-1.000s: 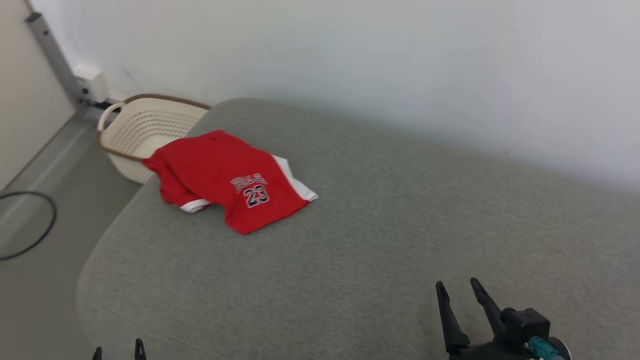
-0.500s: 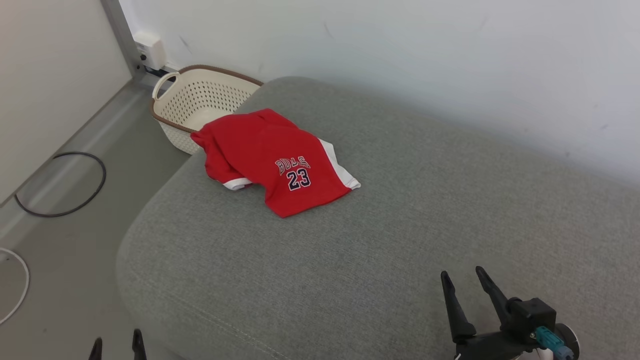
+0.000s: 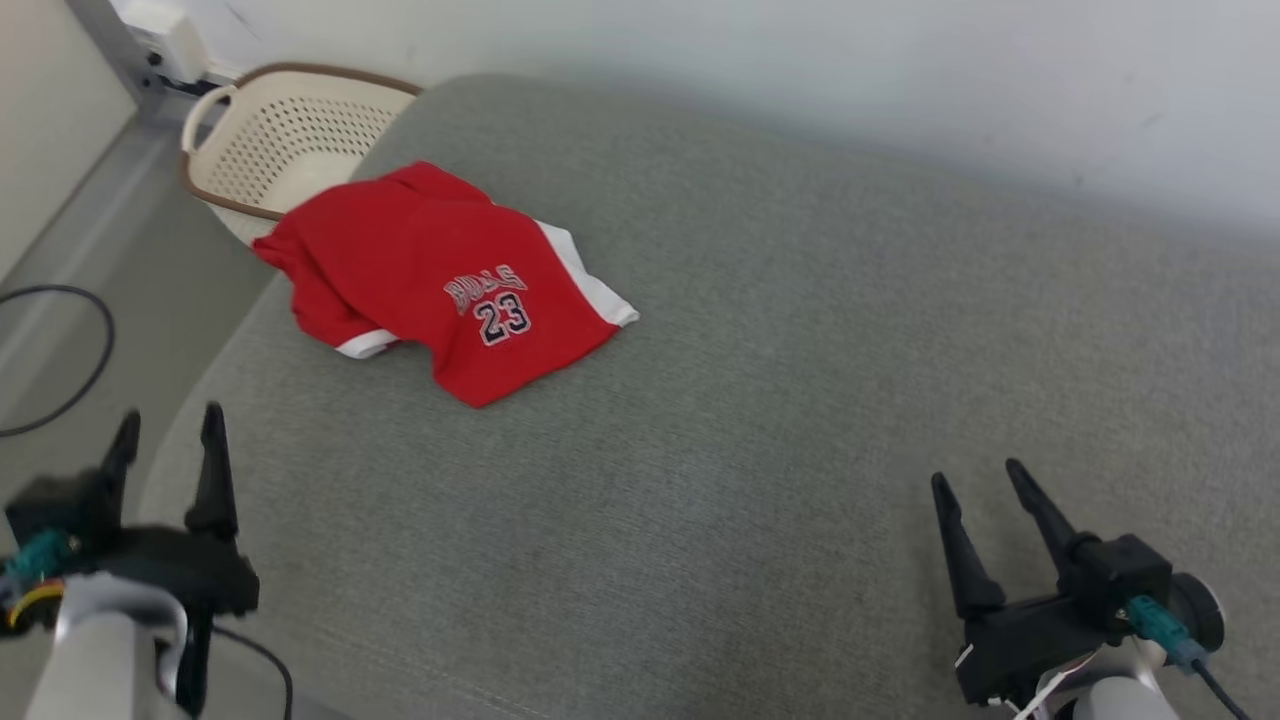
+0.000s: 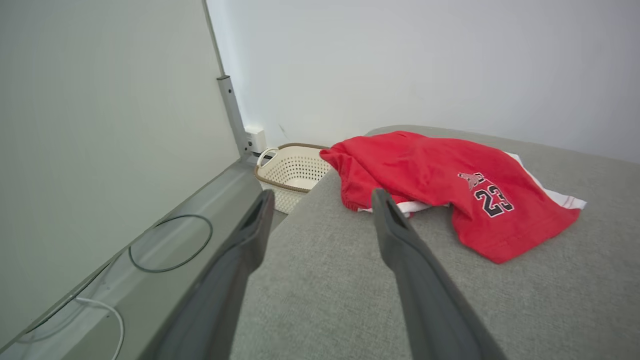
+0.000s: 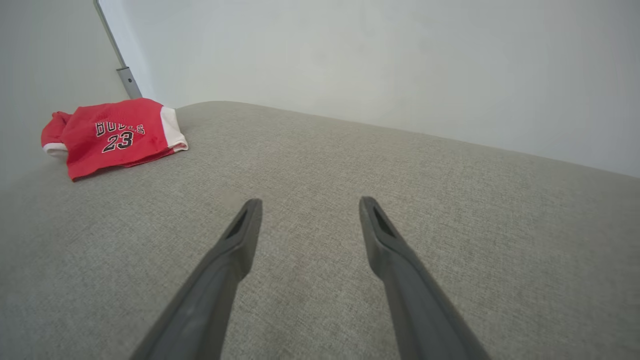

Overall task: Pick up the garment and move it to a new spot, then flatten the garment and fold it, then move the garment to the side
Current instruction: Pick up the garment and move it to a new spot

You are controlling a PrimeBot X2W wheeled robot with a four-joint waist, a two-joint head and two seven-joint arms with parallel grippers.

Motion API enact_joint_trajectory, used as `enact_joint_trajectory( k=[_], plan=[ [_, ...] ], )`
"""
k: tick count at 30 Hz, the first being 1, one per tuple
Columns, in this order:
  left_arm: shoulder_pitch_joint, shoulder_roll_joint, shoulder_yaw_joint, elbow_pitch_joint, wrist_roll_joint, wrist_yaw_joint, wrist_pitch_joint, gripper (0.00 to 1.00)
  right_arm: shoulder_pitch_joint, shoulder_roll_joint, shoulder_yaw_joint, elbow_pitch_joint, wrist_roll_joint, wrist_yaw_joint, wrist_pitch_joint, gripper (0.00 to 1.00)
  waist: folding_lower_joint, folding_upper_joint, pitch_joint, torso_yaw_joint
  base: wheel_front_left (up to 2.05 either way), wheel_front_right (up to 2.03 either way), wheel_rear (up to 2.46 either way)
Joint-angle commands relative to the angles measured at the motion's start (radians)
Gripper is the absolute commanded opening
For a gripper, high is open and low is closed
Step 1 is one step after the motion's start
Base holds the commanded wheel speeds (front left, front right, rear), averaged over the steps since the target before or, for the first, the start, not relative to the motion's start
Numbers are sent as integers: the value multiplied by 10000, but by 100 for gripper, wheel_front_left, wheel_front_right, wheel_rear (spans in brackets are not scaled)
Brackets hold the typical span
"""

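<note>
Head view: red garment (image 3: 440,285) lies crumpled on the far left part of the grey cushion (image 3: 760,380). Its upper-left edge reaches the cushion's corner, just beside a cream perforated basket (image 3: 290,140) that stands on the floor (image 3: 150,250) against the wall (image 3: 800,60). White trim shows along the garment's right edge and at a hem on its lower left. The number 23 faces up under a line of lettering that appears to read BULLS, though the print is small. Left gripper (image 3: 170,412) stands at the lower left, over the cushion's left edge, its fingers spread apart and holding nothing; it is near the garment but clear of it. Right gripper (image 3: 977,472) stands at the lower right over bare cushion, its fingers likewise spread and empty, well apart from the garment. A dark cable (image 3: 95,375) loops on the floor at the left.

Left wrist view: the two fingers frame the cushion's corner. One fingertip crosses in front of the garment's near hem, and the basket shows between the fingers, further off. A thin white cord (image 4: 112,320) lies on the floor near the dark loop.

Right wrist view: the fingers point across bare cushion toward the wall, with the garment at the far upper left.
</note>
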Motion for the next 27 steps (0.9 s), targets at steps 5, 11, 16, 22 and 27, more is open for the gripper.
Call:
enact_joint_trajectory(
  k=[5,11,16,22,27],
  plan=[
    [-1794,493,-494,1278,-31,-405,-10,100,-305,-339,-63,-145,80,0,0,100,-2,-1,1261,-1091,0,0,0],
    [-3401,1009,-1080,2748,-521,-577,322,100,-527,-583,-188,-281,126,0,-1,100,-2,-1,1824,-1634,0,0,0],
    [-4210,1426,-1928,3449,-1359,-589,664,100,-705,-699,-210,-378,174,0,1,100,-2,-1,2167,-2028,0,0,0],
    [-4688,1883,-2094,4367,-2107,-593,989,100,-926,-708,-254,-487,200,0,1,100,-2,-1,2572,-2457,0,0,0],
    [-4744,1942,-1928,5163,-2294,-364,964,100,-878,-758,-442,-496,203,0,5,100,-2,-1,2819,-2715,0,0,0]
  ],
)
